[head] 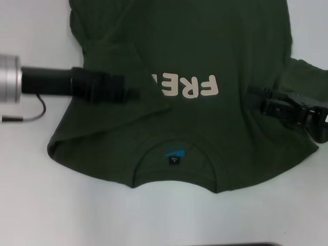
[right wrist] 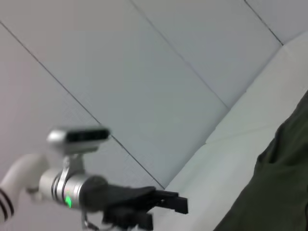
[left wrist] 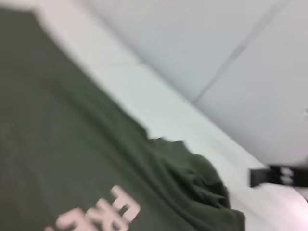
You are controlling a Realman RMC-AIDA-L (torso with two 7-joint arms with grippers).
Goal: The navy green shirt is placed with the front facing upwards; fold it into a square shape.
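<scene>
The desk [head: 31, 195] is a plain white surface, and the shirt [head: 205, 46] covers most of it, lying front up with its collar toward the robot and its hem running away past the far edge of the head view. There are no boxes, bins or trays anywhere, so nothing is held in anything.

The shirt is the landmark for the rest. Its left side has been turned inward: a flap of plain green cloth lies over the chest and hides the end of the cream lettering [head: 190, 86], of which only part reads. The left tool [head: 134, 94] is moving in the air above that flap, just beside the covered letters, reaching in from the shirt's left edge. Its fingers are apart, not pinching cloth. The right tool [head: 256, 95] rests at the shirt's right side, level with the lettering and close to the sleeve; its fingers are likewise apart.

The step in hand looks like the first lengthwise fold, left side laid in. The next move probably calls for the right side to be gathered at the sleeve and carried over the lettering to match, keeping both edges straight. The neck tag [head: 175, 160] lies inside the collar, nearest the robot.
</scene>
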